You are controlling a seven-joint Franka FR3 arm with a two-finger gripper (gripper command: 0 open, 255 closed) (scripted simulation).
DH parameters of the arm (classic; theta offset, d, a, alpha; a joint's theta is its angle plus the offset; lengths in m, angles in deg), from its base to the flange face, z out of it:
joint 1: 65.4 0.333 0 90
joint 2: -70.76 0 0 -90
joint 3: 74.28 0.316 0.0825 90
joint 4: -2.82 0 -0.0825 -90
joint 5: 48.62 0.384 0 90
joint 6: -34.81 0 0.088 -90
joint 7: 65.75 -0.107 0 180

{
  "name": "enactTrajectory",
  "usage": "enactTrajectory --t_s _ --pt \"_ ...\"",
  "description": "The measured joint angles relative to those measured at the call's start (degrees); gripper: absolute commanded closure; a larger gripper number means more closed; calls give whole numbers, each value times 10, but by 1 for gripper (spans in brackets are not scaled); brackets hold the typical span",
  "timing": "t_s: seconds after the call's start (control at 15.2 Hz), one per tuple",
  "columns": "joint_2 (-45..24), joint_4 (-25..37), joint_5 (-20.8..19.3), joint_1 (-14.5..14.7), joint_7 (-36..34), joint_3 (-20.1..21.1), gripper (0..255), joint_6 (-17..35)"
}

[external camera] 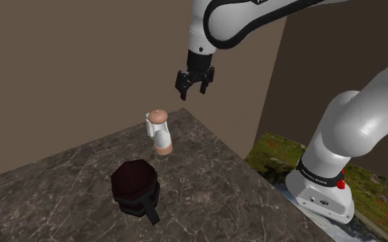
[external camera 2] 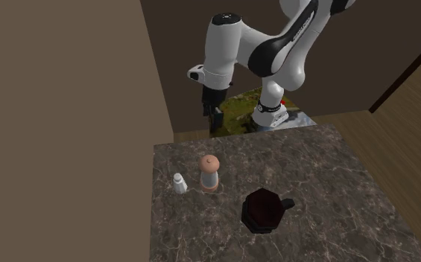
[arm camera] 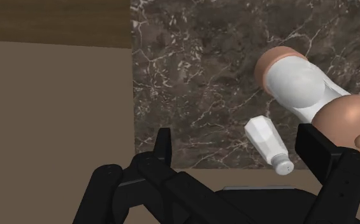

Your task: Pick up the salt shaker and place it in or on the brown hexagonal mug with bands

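On the second exterior view's left, the small white salt shaker stands upright on the dark marbled bench, just beside a taller tan-and-white grinder. The dark brown mug sits to their right, handle pointing right. Over the bench's far edge the gripper hangs released and empty, apparently poised to descend on the grinder, with the shaker beside it.
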Motion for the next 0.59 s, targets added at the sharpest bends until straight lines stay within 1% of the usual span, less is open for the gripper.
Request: enactTrajectory --t_s 0.33,0.59 --pt "-105 40 -33 -13 -57 38 0 82" --pt "-200 90 -88 -21 -120 63 0 137"
